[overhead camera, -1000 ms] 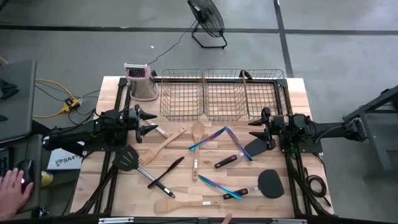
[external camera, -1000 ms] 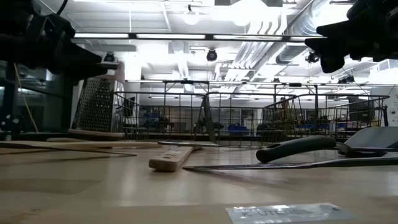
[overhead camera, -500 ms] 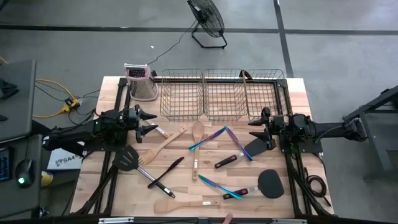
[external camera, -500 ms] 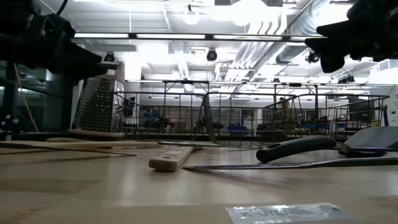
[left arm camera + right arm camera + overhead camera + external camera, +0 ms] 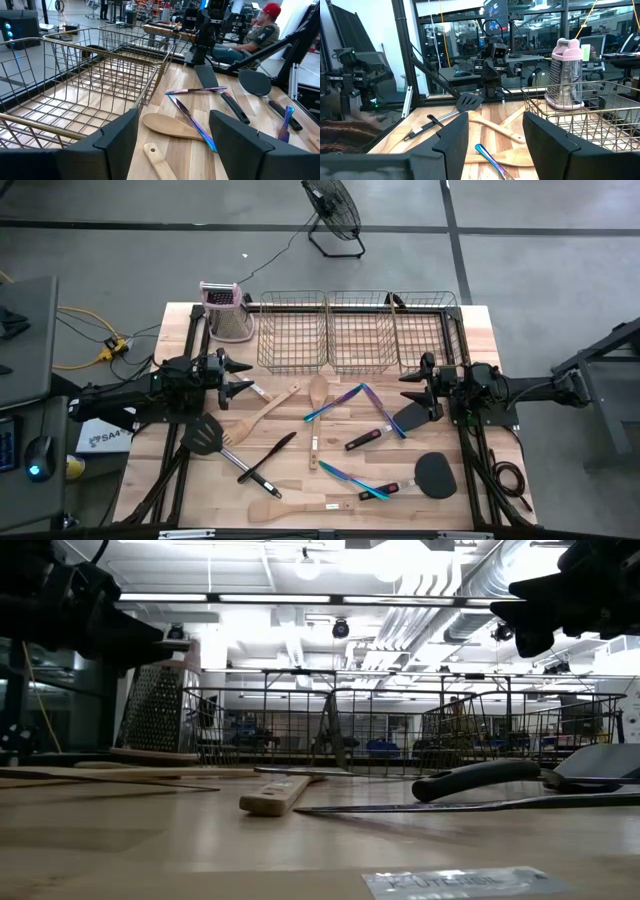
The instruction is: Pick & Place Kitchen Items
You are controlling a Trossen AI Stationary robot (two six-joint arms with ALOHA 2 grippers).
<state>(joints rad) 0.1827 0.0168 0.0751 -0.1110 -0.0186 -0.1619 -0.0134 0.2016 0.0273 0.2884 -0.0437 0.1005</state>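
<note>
A: Where are the kitchen items (image 5: 330, 435)?
B: Scattered across the table (image 5: 480, 325) middle toward its front edge, before the wire baskets (image 5: 357, 330).
A: And the grippers?
B: Left gripper (image 5: 243, 376) near the left edge, right gripper (image 5: 408, 387) near the right edge, both partly open, holding nothing

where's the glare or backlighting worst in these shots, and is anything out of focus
Low view: bright ceiling lights turn both arms into silhouettes, and the near table is soft. High view: even light, crisp. Right wrist view: window glare behind the grater. Left wrist view: its own fingers look soft.
</note>
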